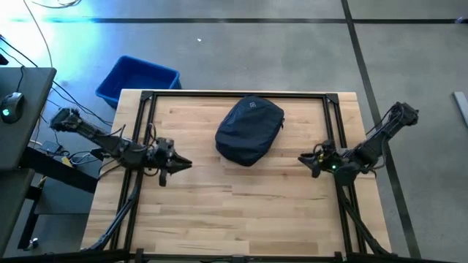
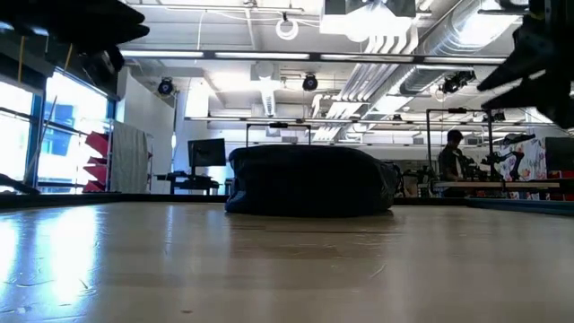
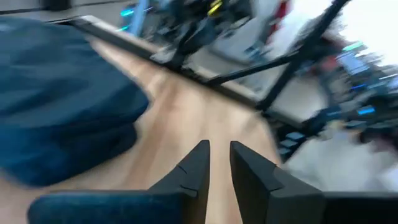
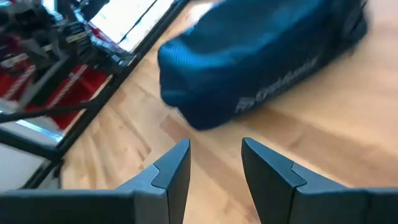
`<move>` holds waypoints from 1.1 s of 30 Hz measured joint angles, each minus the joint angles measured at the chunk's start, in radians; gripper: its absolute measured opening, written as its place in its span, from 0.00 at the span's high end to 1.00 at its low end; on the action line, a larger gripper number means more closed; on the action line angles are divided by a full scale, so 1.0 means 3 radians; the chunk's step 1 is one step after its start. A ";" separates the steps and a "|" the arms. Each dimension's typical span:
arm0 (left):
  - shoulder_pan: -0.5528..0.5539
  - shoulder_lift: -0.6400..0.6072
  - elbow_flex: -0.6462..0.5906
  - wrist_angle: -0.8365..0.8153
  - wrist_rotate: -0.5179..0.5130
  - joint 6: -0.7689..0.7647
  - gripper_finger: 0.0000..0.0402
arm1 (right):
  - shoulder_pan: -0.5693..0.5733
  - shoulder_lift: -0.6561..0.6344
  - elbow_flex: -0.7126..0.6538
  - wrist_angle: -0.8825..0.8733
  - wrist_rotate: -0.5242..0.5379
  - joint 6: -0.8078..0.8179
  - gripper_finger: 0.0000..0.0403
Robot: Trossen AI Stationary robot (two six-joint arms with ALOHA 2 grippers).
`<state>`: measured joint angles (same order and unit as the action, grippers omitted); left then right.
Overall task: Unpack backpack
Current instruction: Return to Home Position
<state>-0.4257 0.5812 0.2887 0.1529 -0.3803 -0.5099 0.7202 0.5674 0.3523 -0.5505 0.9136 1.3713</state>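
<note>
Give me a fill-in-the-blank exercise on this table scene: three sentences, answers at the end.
1. Between the left gripper and the right gripper, on the table, lies the dark ____.
2. Both grippers hold ____.
3. The bin on the floor beyond the table's corner is ____ in colour.
Missing words: backpack; nothing; blue.

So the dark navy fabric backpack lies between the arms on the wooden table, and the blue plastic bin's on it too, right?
No: the high view shows the blue plastic bin on the floor off the wooden table's corner on the left arm's side. The dark navy fabric backpack does lie between that arm and the right arm.
</note>
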 joint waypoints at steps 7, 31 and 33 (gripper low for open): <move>0.0928 -0.0008 -0.0515 0.0953 0.1049 0.0057 0.95 | -0.0656 -0.0288 -0.0823 0.1998 -0.0824 -0.1397 0.68; 0.2101 0.0762 -0.0649 0.1455 0.1718 0.1331 0.96 | -0.2601 -0.0366 -0.1142 0.3461 -0.2331 -0.3529 0.68; 0.2101 0.0766 -0.0649 0.1326 0.1672 0.1330 0.96 | -0.2600 -0.0367 -0.1142 0.3436 -0.2326 -0.3530 0.68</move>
<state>0.2047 0.8111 0.0940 0.5508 0.1214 -0.1108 -0.0597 0.4574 0.0097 0.4802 0.2159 0.3124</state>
